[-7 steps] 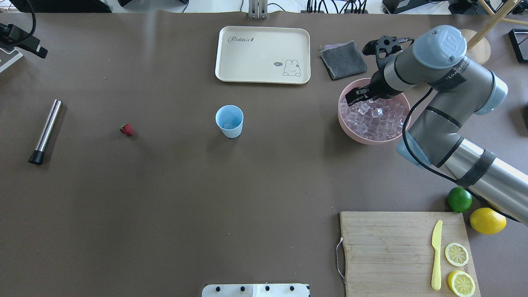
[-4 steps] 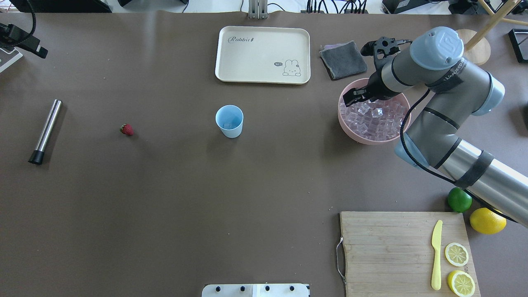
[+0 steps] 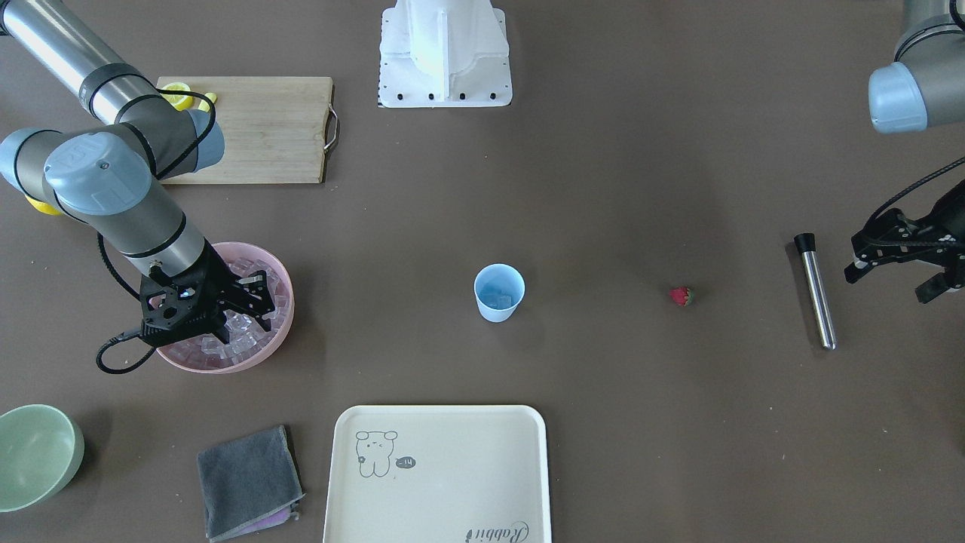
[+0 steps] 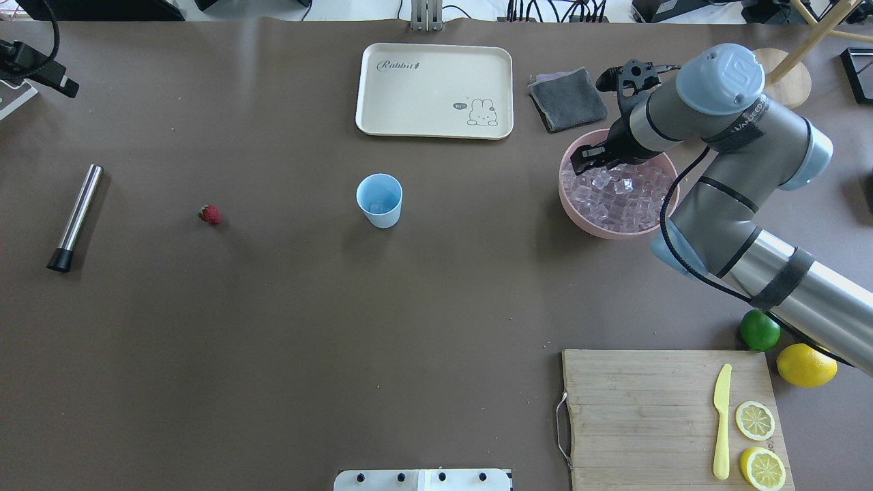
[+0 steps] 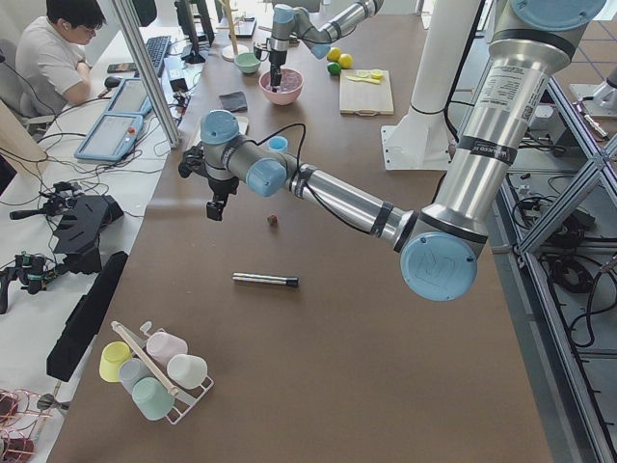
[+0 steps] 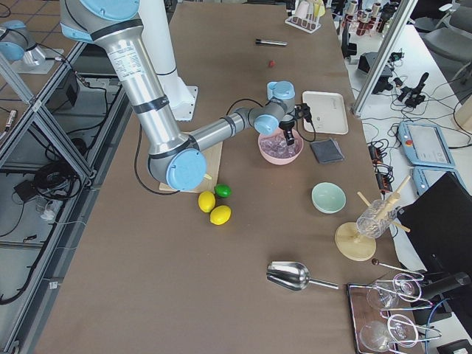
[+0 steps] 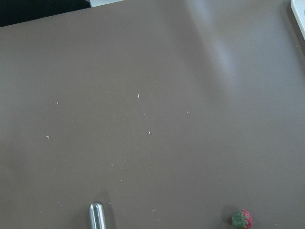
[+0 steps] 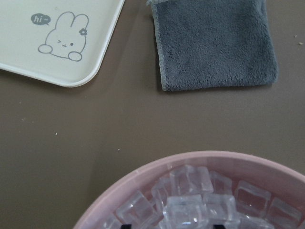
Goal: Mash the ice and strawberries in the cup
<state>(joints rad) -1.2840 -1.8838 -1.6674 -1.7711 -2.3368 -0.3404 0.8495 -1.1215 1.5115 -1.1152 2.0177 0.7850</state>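
Tray (image 4: 434, 90) and cloth (image 4: 567, 99) lie behind the pink bowl (image 4: 600, 230), with a steel rod (image 4: 75, 217) far left. Right gripper (image 4: 588, 155) is down in the bowl's ice (image 4: 624, 198), jaws wide apart and not clamped on any cube. Left gripper (image 3: 887, 286) is spread and empty, out past the rod. Cup (image 4: 379, 200) stands upright mid-table, light blue, with a clear cube inside. Strawberry (image 4: 210, 215), red with a green cap, lies between cup and rod.

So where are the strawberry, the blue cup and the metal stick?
strawberry (image 4: 210, 214), overhead view, red body.
blue cup (image 4: 383, 217), overhead view, outer wall.
metal stick (image 4: 78, 214), overhead view, steel shaft.
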